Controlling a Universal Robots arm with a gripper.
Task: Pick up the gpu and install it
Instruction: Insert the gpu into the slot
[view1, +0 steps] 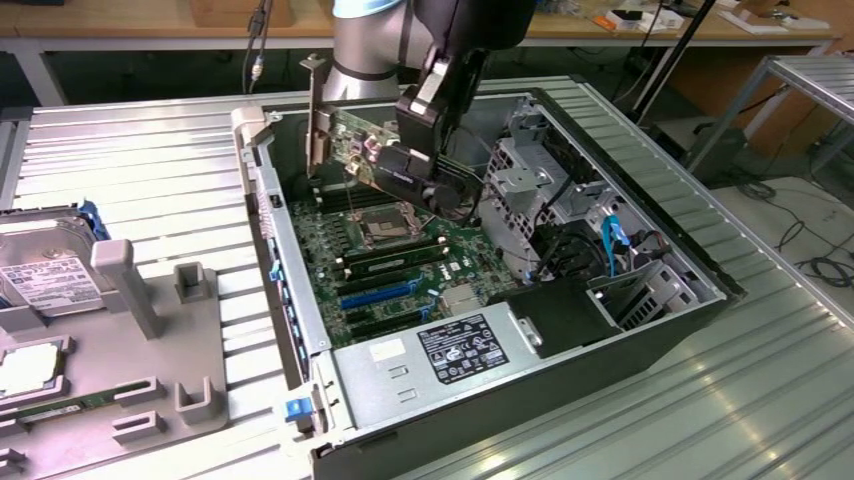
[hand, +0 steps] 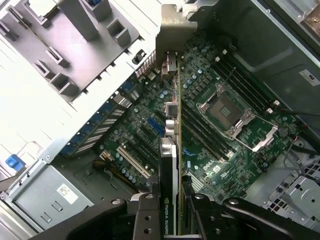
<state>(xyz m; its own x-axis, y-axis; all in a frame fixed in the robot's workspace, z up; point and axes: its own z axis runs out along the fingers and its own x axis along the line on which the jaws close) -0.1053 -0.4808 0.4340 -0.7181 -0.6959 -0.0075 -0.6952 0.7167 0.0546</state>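
Pick-up done, by the look of it: holding the gpu (view1: 350, 135) aloft in the gripper (view1: 427, 188); clamped narrow on the card's black-faced end, a finger on each side; seen edge-on in the wrist view, sticking out from between them.

Hanging tilted above the open case (view1: 561, 380), above the motherboard (view1: 400, 240) and apart from it, as far as can be judged; silver bracket (view1: 315, 105) uppermost, standing near the case wall at the exterior view's left; lower end down by the gripper, over the region of the empty CPU socket (view1: 378, 228).

Not seated: no edge of the card in any slot; blue slot (view1: 380, 293) and neighbours bare, lying farther toward the power supply (view1: 447, 350) than the card in the exterior view. Hard to tell how well lined up; in the wrist view, running between the socket on one side and the slots on the other.

Left, judging from this: seating in a slot with the bracket at the rear wall, then release. Roughly midway: lift finished, install not yet made.

Outside the case, at the exterior view's left: hard drive (view1: 34, 280) lying on the tray (view1: 227, 350), well apart from the gripper.
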